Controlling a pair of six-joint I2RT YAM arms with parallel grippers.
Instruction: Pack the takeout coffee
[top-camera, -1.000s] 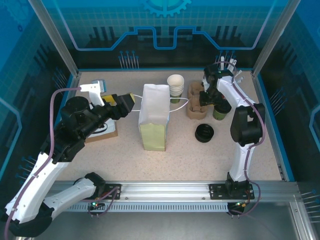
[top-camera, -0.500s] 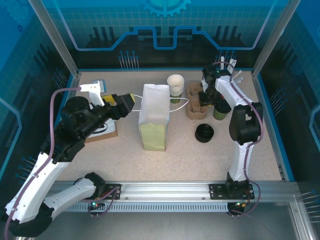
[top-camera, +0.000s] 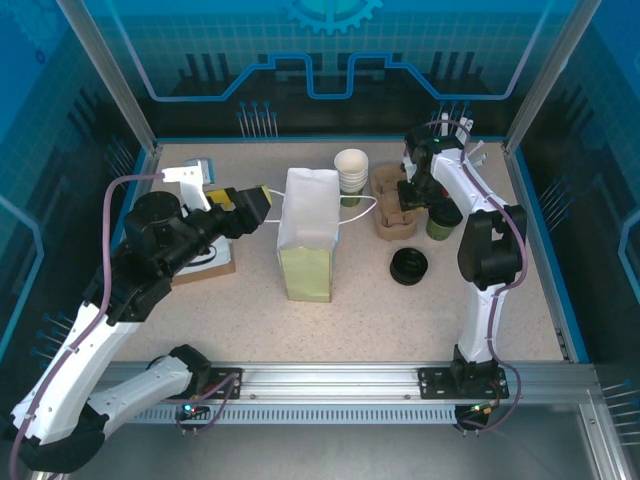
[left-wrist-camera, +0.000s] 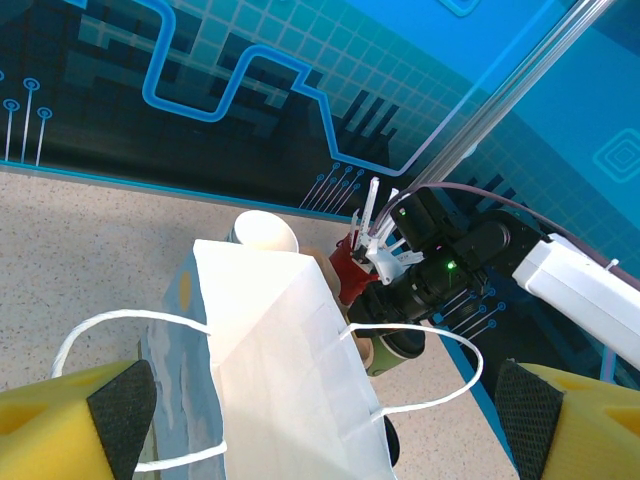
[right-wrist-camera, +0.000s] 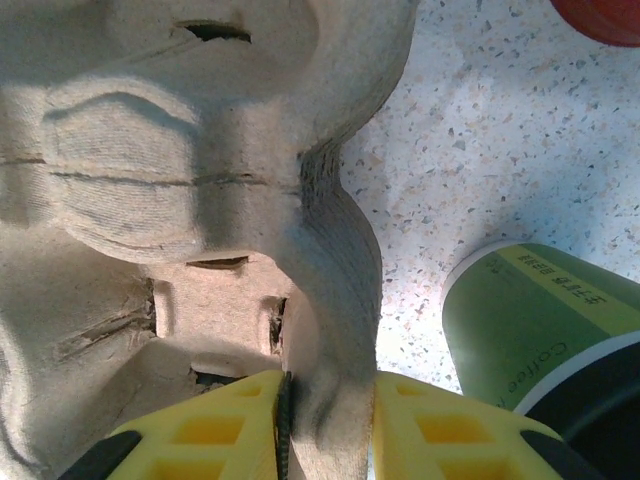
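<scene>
The right gripper (right-wrist-camera: 325, 405) is clamped on the outer wall of the pulp cup carrier (right-wrist-camera: 180, 150), with 1 yellow finger on each side of that wall. This grip looks meant to drag or lift the carrier by its rim.

The takeout coffee (right-wrist-camera: 535, 325) has its black lid on. It stands on the table (top-camera: 500, 300) just beside the carrier, at 3 o'clock of it in the top view, and is not seated in any pocket. It therefore seems not yet packed.

The left gripper (left-wrist-camera: 325, 415) holds nothing, its jaws spread wide. It sits at the 9 o'clock side of the white paper bag (top-camera: 307, 235) and faces across it, probably ready to steady the bag for loading.

The stack of lidless cups (top-camera: 351, 170) is at 11 o'clock of the carrier. The loose black lids (top-camera: 408, 266) are at 6 o'clock.
</scene>
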